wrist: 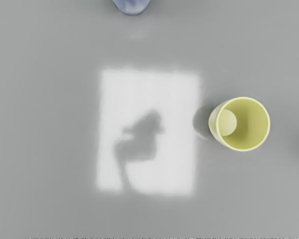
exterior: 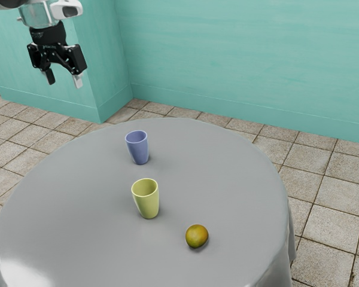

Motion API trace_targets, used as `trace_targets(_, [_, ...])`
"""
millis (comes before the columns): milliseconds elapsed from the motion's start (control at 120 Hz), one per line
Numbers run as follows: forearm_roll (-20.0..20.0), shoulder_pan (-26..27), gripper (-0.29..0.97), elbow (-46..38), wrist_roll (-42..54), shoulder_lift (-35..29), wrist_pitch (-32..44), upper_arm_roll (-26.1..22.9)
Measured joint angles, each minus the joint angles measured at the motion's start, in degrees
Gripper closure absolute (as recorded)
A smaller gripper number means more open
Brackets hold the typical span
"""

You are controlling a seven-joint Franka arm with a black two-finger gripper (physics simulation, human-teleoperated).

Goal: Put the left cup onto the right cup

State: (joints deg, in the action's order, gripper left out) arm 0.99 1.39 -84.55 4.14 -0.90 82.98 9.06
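Both the blue cup (exterior: 137, 146) and the yellow cup (exterior: 145, 198) stand mouth-up, ready for stacking, well below the gripper (exterior: 64, 79) (spread wide, empty, no grasp yet begun).

We record the desk (exterior: 227, 197) as covered in grey cloth, smooth, with a soft sheen. The blue cup (exterior: 137, 146) and the yellow-green cup (exterior: 145, 198) look like smooth plastic, satin rather than glossy. The fruit (exterior: 197, 235) has a mottled, faintly shiny skin. The floor (exterior: 323, 179) is matt, rough-grained stone tile; the wall (exterior: 239, 48) carries streaky matt paint. The pincer (exterior: 64, 81) looks black and matt
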Motion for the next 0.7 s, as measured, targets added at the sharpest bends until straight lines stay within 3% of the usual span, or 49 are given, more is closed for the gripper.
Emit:
trace_targets(342, [0.0, 3.0, 0.03, -0.1, 0.0, 1.3, 0.8, 0.0])
trace_targets(508, [-0.1, 4.5, 0.03, -0.2, 0.1, 5.3, 3.4, 0.8])
trace_targets(700, [0.2, 1.9, 0.03, 0.0, 0.9, 10.7, 7.5, 0.9])
